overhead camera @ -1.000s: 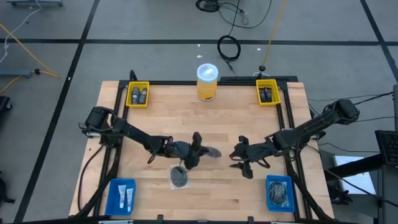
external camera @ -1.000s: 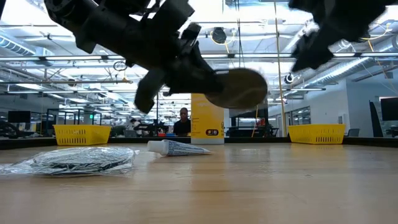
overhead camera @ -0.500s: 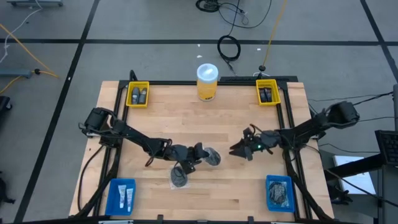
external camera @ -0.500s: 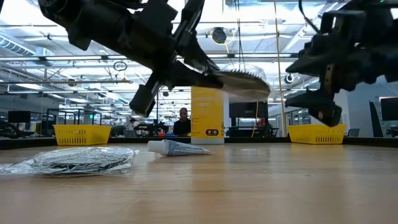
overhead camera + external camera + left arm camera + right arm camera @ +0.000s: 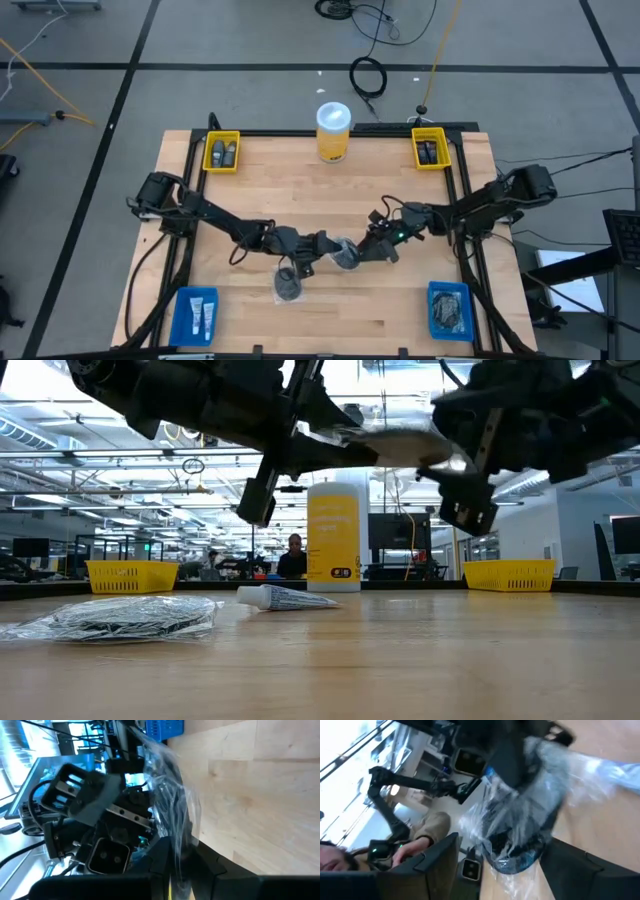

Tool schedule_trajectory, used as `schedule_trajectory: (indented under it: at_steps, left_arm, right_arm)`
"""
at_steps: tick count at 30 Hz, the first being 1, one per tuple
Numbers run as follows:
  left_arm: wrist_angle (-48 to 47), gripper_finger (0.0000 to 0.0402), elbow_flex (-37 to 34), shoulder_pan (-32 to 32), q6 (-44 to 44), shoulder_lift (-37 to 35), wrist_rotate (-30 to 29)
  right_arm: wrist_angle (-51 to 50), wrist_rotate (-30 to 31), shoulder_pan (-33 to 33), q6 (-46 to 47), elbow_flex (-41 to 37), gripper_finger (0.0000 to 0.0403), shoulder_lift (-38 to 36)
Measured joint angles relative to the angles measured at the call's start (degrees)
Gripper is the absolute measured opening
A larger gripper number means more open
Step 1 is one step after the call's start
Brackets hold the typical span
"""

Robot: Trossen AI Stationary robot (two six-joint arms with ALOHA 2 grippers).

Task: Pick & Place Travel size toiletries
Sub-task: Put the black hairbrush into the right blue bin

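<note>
Plastic-wrapped grey mesh disc pinched in my left gripper, held aloft mid-table. My right gripper spread around far edge. Handover step; next, right closes, left releases.

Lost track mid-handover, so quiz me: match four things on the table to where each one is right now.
1. held bagged disc
2. loose bagged disc
3. yellow jar
4. white tubes

A. in the blue bin, near-left corner
B. lifted, in the left gripper
C. standing at the far edge
D. lying flat on the table

Pairs: 1-B, 2-D, 3-C, 4-A
</note>
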Motion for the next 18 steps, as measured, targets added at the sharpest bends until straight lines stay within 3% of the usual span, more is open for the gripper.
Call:
schedule_trajectory:
  at_steps: [5,13,16,18]
  left_arm:
    - [0.6,0.0058,0.0,0.0,0.1,0.0,0.0]
    - [1.6,0.0058,0.0,0.0,-1.0,0.0,0.0]
    - [1.7,0.006,0.0,0.0,-6.3,0.0,-0.3]
    - [0.3,0.007,0.5,0.0,-10.0,0.0,-0.4]
  right_arm:
    - [0.0,-0.2,0.0,0.0,2.0,0.0217,1.6]
    - [-1.2,1.7,-0.3,-2.1,2.2,0.0082,2.1]
    - [-1.6,1.8,-0.3,-4.2,2.2,0.0029,2.1]
    - [-3.0,1.8,-0.3,-5.3,2.2,0.0022,2.0]
